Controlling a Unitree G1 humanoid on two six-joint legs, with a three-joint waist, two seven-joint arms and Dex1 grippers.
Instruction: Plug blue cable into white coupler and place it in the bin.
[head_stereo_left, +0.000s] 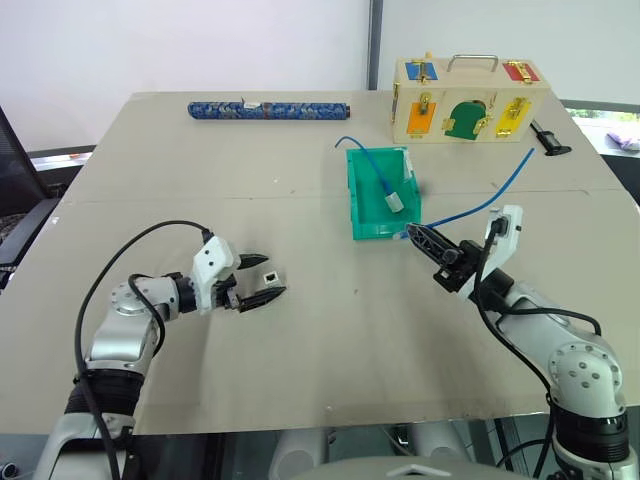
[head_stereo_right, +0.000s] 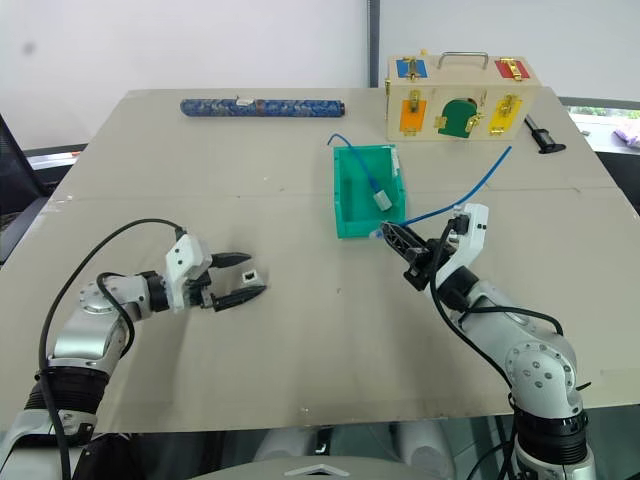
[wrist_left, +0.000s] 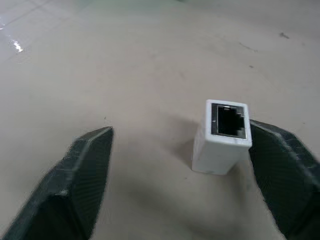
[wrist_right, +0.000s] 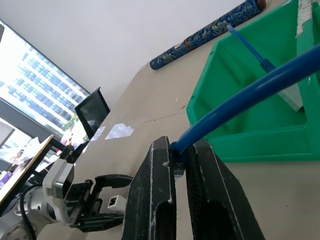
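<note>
The white coupler (head_stereo_left: 269, 276) stands on the desk (head_stereo_left: 300, 370) at the near left, between the two fingers of the left gripper (head_stereo_left: 262, 277). These fingers are apart, one on the far side of the coupler and one on the near side. In the left wrist view the coupler (wrist_left: 222, 136) is not in the middle of the gap: it is just beside one finger (wrist_left: 287, 175), perhaps touching it, and well away from the other (wrist_left: 75, 185). Its dark socket looks toward the wrist camera and somewhat up, so I judge that the long axis of the coupler runs along the gripper and not across it. The fingers should then close on its two side faces.

The right gripper (head_stereo_left: 420, 238) is at the near right of the desk, just beside the near right corner of the bin (head_stereo_left: 362, 205). Its fingers are pressed together on the blue cable (head_stereo_left: 480, 207) close to its end; in the right wrist view the cable comes out from between them (wrist_right: 172, 150) and rises toward the far right. The plug itself I cannot see clearly.

The bin already has a second blue cable (head_stereo_left: 372, 168) with a pale block inside it. Behind it on the far right stands a wooden box (head_stereo_left: 468, 98), and on the far left lies a long patterned blue roll (head_stereo_left: 270, 108).

The left arm is much nearer to the coupler. I think the grasp is not yet finished, and because the coupler is off centre, the closing fingers may push it sideways or tip it.
</note>
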